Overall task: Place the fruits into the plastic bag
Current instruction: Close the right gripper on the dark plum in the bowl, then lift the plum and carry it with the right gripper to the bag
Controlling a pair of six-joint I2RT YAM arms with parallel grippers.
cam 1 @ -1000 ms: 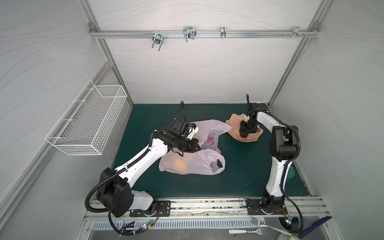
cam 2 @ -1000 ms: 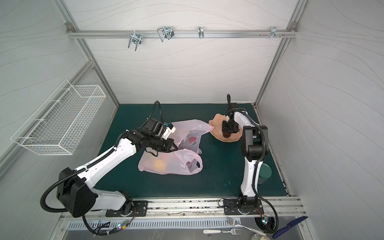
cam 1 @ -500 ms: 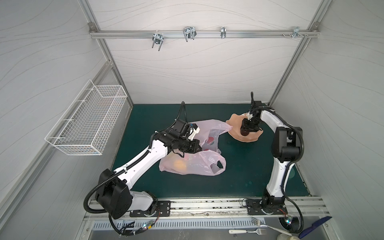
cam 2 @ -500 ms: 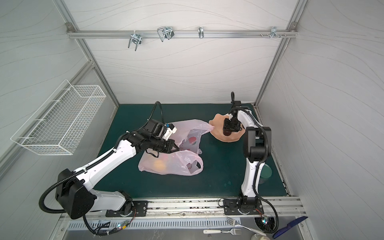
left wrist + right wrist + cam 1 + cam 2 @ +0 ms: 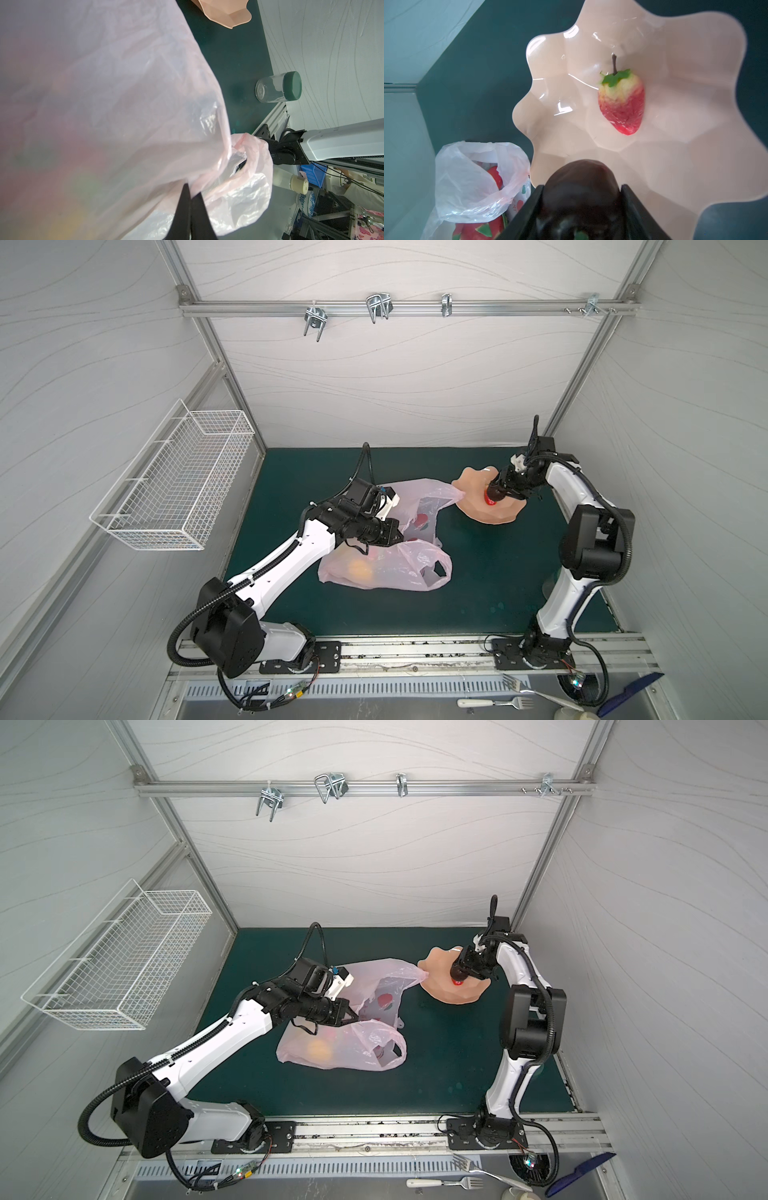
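Left end effector (image 5: 192, 194) closed, thin film of plastic bag (image 5: 386, 572) pinched at mouth edge. Bag held open on table (image 5: 498, 572), between arms. Right end effector (image 5: 581, 188) clamped on dark brown fruit (image 5: 581, 176), held over peach plate (image 5: 685, 155). Strawberry (image 5: 623, 104) seen lying in plate. Dragon fruit (image 5: 471, 230) seen inside bag.

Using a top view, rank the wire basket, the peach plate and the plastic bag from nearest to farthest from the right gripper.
1. The peach plate: at the back right, directly under the right gripper, which holds a dark round fruit.
2. The plastic bag: left of the plate, near the middle.
3. The white wire basket: hung at the far left, clearly farthest.
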